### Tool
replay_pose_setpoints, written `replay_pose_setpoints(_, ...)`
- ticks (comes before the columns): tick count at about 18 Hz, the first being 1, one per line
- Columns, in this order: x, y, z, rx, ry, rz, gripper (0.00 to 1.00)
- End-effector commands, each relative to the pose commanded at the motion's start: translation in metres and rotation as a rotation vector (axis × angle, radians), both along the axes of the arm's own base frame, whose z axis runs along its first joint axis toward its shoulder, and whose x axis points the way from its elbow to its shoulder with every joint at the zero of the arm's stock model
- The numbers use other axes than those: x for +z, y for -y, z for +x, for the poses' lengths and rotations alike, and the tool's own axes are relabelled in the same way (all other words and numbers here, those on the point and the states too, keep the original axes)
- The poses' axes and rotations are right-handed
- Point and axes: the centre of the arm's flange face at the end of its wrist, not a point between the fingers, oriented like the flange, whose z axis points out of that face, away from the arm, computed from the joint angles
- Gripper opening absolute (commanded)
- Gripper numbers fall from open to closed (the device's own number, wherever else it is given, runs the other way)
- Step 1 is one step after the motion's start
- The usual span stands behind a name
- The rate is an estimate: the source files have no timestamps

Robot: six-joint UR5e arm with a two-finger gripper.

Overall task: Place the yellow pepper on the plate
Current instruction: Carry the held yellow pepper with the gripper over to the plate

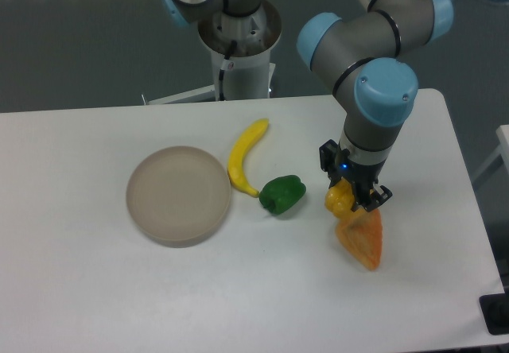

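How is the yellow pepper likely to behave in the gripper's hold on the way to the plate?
The yellow pepper looks like a small moulded toy, so probably stiff and light. Its lobed, glossy sides may let it twist or slip between the fingers of the gripper. Set on the plate, its rounded shape might rock or roll a little.

Plate (179,196): beige-grey, plain, slightly translucent sheen, left of centre.
Banana (244,156): bright yellow, unmarked, just right of the plate.
Green pepper (282,194): deep glossy green, centre.
Yellow pepper (338,199): yellow-orange, at right.
Wedge (362,240): orange with a paler yellowish streak, near right.
Gripper (355,198): black, with a small blue light.
Arm (374,67): grey tubes, light-blue joint caps, far right.
Table (79,289): plain white.
Floor (79,43): dark grey, with a yellow stripe at the far edge.
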Motion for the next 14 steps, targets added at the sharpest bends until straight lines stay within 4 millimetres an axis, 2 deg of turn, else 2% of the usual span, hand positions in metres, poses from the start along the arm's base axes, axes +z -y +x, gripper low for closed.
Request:
replay_pose_setpoints(7, 0.005, -0.002, 0.001, 0.002, -0.006, 0.007, 0.39)
replay_pose_setpoints(9, 0.005, -0.007, 0.012, 0.008, -0.006, 0.004, 0.37)
replay_pose_setpoints(13, 0.003, -0.027, 0.079, 0.004, 0.016, 0.005, 0.36)
replay_pose_setpoints(14, -0.001, -0.034, 0.109, 0.000, 0.022, -0.002, 0.36)
